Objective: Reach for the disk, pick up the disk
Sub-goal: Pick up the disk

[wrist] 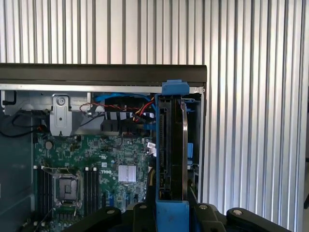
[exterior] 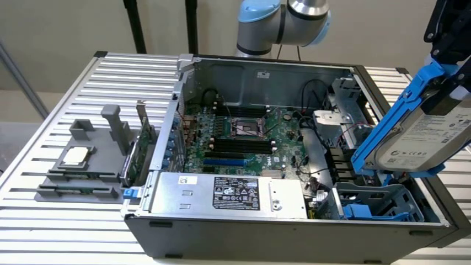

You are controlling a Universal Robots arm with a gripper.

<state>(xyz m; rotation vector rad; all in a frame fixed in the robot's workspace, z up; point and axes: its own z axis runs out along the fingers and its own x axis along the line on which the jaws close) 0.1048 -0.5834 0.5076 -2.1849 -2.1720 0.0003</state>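
The gripper (wrist: pixel 171 217) is clamped on the disk (exterior: pixel 431 138), which hangs tilted at the exterior view's right edge, above the drive cage (exterior: pixel 379 201) of the open case (exterior: pixel 294 232). This looks like the pick-up step, and any further move calls for a firm hold and clearance from the case rim.

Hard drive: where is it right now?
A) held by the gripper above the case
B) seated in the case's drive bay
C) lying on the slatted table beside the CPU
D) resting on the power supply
A: the hard drive in its blue carrier hangs tilted in the gripper, raised above the drive bay at the exterior view's right.
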